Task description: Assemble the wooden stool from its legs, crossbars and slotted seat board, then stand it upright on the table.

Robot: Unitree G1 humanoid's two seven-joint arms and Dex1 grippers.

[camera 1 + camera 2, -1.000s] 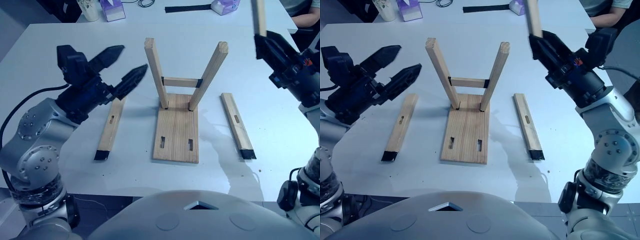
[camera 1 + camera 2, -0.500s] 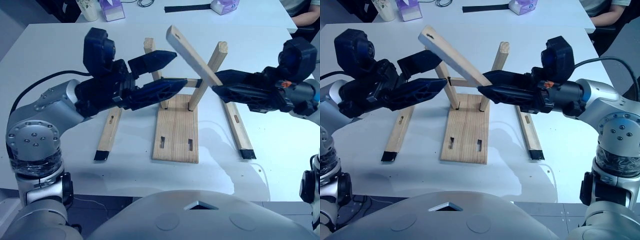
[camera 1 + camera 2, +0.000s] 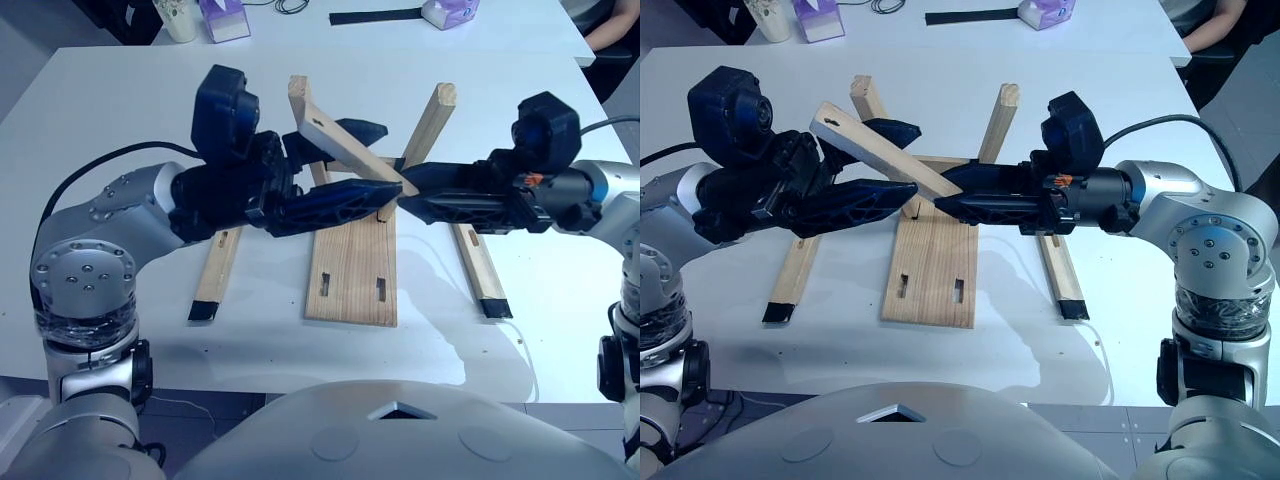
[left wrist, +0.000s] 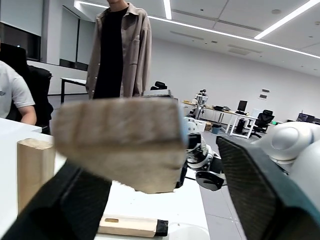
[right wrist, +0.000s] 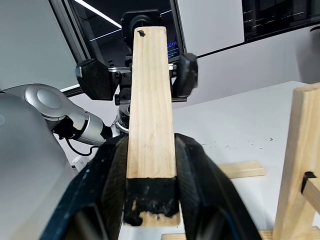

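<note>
The slotted seat board [image 3: 350, 265] lies flat mid-table with two legs [image 3: 430, 125] standing in its far slots, joined by a crossbar [image 3: 940, 162]. Above it, my right gripper [image 3: 408, 190] is shut on the black-taped end of a wooden crossbar [image 3: 345, 150], which slants up toward the left. My left gripper [image 3: 385, 160] is open, one finger on each side of that crossbar's free end [image 4: 120, 145]; a gap shows beside the wood. From the right wrist, the crossbar [image 5: 150, 105] runs straight out from my fingers [image 5: 192, 170]. Two more slotted pieces lie flat, one left [image 3: 215, 265] and one right [image 3: 478, 265] of the board.
The white table [image 3: 100, 150] has a cup [image 3: 180, 18], two tissue packs [image 3: 225, 18] and a black strip [image 3: 375, 16] along its far edge. Bare tabletop lies in front of the board and out to both sides.
Both arms have closed in over the board. The right gripper has lowered and flattened the leg, and the left gripper has slid right, with its fingers now on either side of the leg's free end.
</note>
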